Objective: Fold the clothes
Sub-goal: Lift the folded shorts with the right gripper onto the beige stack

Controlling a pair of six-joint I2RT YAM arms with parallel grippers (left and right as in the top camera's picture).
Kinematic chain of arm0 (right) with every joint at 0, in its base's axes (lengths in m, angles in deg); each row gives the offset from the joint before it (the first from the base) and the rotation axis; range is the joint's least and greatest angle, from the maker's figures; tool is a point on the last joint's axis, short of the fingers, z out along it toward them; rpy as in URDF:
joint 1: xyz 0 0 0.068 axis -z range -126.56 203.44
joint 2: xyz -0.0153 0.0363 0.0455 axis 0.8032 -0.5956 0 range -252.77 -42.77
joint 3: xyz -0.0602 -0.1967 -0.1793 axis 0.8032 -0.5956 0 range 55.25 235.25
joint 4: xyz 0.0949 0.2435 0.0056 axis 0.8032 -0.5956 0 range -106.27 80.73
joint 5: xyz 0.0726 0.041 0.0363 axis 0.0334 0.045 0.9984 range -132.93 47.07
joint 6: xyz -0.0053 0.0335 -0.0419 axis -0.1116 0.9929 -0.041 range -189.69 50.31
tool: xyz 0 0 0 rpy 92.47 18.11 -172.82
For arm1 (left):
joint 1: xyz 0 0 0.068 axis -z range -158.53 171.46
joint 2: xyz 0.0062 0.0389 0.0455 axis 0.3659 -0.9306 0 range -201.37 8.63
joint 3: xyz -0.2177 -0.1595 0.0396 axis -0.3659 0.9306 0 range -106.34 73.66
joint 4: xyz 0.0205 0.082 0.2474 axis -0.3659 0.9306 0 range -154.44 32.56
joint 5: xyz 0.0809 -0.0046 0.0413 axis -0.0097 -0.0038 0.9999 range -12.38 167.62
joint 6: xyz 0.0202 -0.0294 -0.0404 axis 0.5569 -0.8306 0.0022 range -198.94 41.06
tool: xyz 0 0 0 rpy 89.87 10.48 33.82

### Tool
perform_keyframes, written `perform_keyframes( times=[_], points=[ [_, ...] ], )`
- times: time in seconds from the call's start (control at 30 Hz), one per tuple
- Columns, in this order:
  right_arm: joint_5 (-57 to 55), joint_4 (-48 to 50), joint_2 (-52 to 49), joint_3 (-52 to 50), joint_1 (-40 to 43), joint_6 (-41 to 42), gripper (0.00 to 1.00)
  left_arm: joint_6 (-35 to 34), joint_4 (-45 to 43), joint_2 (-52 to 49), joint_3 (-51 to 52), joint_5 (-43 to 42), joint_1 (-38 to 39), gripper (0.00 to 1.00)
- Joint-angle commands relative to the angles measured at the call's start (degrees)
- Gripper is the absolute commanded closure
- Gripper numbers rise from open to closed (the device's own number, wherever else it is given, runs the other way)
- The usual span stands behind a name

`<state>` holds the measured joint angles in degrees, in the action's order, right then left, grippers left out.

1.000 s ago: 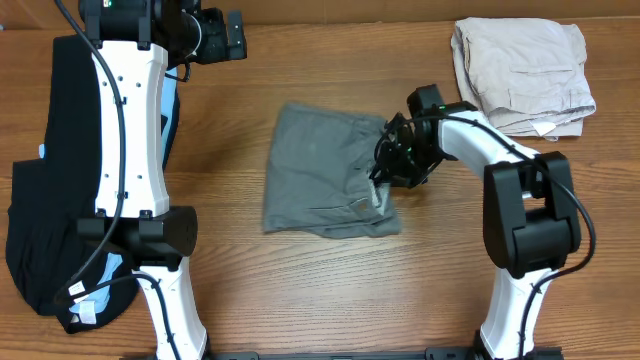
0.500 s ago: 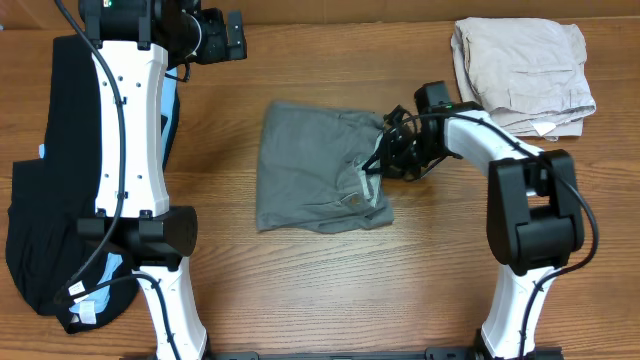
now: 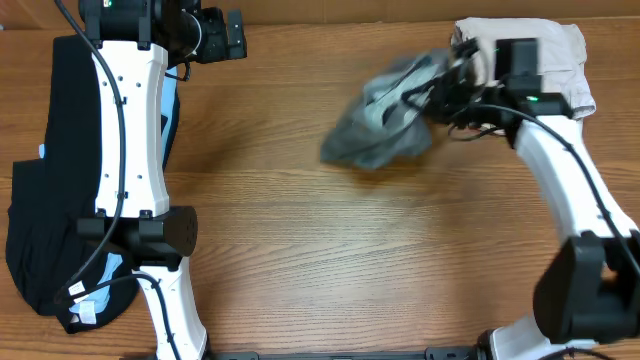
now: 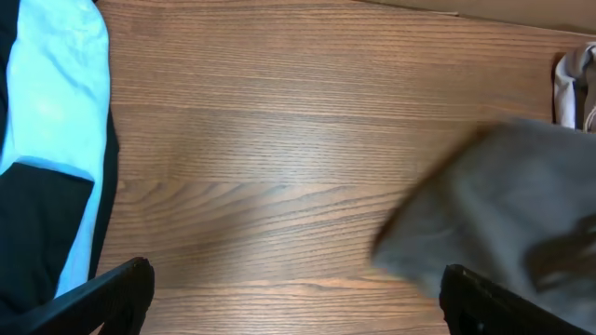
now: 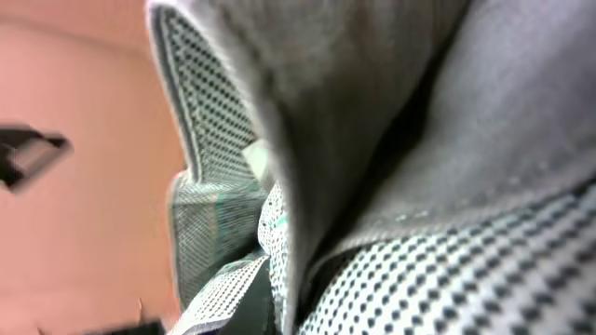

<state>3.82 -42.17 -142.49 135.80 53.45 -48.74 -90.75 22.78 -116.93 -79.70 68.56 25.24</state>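
The taupe-grey shorts (image 3: 385, 125) hang bunched and motion-blurred above the table, held by my right gripper (image 3: 448, 92), which is shut on them near the beige shorts (image 3: 535, 55) at the back right. The right wrist view is filled with grey fabric (image 5: 372, 112) and its dotted mesh lining (image 5: 466, 270); its fingers are hidden. My left gripper (image 4: 293, 298) is open and empty over bare table at the back left; the grey shorts (image 4: 503, 214) show blurred at its right. Black (image 3: 40, 180) and light-blue (image 4: 51, 84) garments lie at the far left.
The left arm's white links (image 3: 130, 120) stretch along the left side of the table. The folded beige shorts sit in the back right corner. The wooden table (image 3: 300, 270) runs to the front edge.
My right gripper has lifted the grey shorts off the middle of the table and swung them up and right toward the beige shorts. The left arm has not moved.
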Motion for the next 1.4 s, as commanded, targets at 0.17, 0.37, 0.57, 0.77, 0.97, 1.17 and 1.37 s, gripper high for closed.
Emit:
perform_keyframes(
  times=[0.17,0.37,0.57,0.77,0.97,1.17,1.37],
  points=[
    [4.7,13.6,3.3,0.6,8.7,9.2,0.96,1.1,-0.3,0.2,0.0,0.7,0.5,0.0],
    [11.1,28.8,3.3,2.6,15.0,12.1,0.96,1.1,-0.5,0.2,0.0,2.3,0.5,0.0],
    [9.4,34.4,3.2,6.6,19.8,11.6,0.96,1.1,-0.5,0.2,0.0,2.5,0.5,0.0],
    [7.1,41.2,0.5,6.6,22.8,11.6,0.96,1.1,-0.5,0.2,0.0,2.5,0.5,0.0],
    [7.1,51.1,-6.4,6.6,24.3,11.4,0.96,1.1,-0.6,0.2,0.0,3.0,0.5,0.0],
    [7.1,55.1,-16.0,9.9,25.0,6.8,0.96,1.1,-0.9,0.2,0.0,3.7,0.5,0.0],
    [7.1,54.3,-26.7,16.2,26.5,3.3,0.96,1.1,-2.8,0.2,0.3,3.7,0.5,0.0]
  ],
)
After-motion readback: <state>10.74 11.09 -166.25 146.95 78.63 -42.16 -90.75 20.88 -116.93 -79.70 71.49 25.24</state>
